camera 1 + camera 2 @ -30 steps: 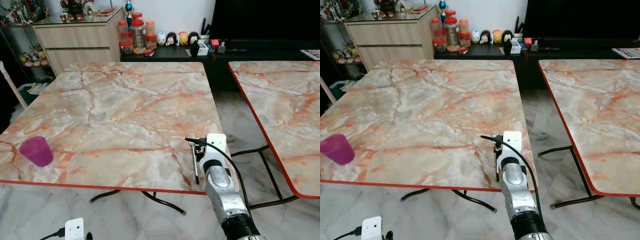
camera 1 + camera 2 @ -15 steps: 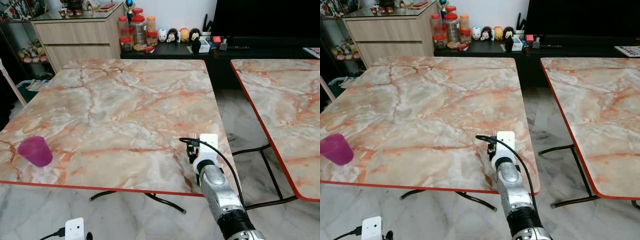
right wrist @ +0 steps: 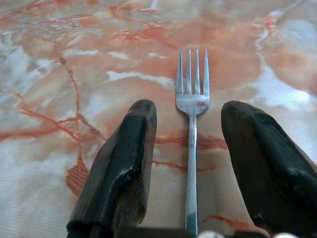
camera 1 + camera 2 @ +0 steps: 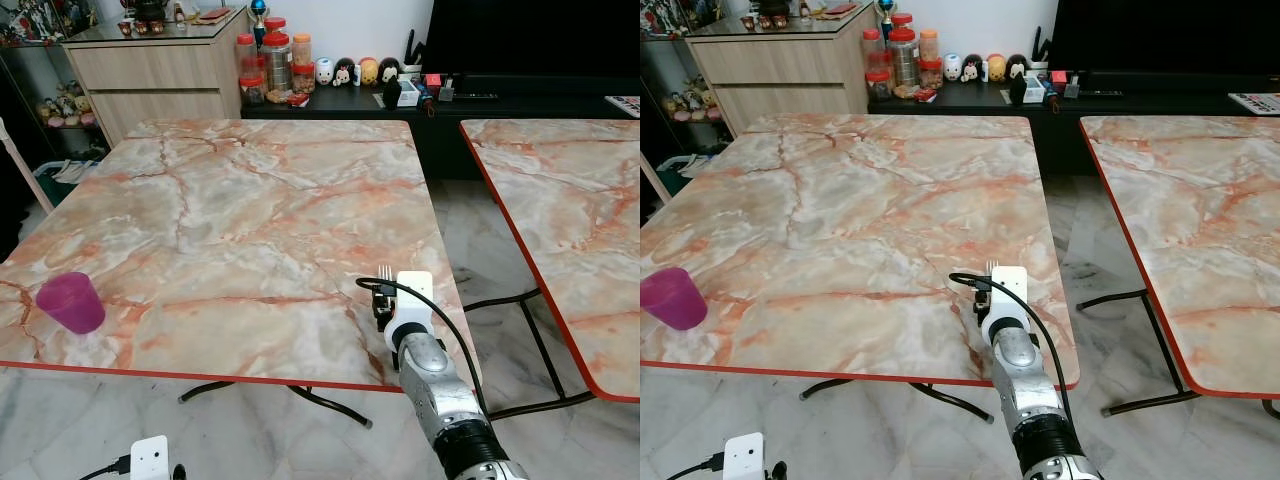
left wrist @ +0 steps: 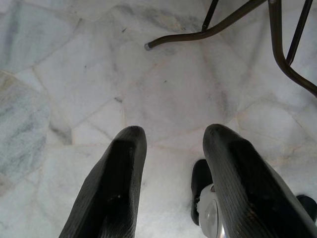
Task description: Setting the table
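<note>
A silver fork (image 3: 192,124) is lying flat on the marble tabletop (image 4: 250,220) near its near right corner, tines pointing toward the far side. The right end effector (image 3: 190,163) is hovering over the handle with its black fingers (image 3: 124,163) spread wide on either side, not touching it. A purple cup (image 4: 71,302) is standing well apart at the near left edge, while the left end effector (image 5: 173,183) is hanging open above the marble floor (image 5: 74,74).
</note>
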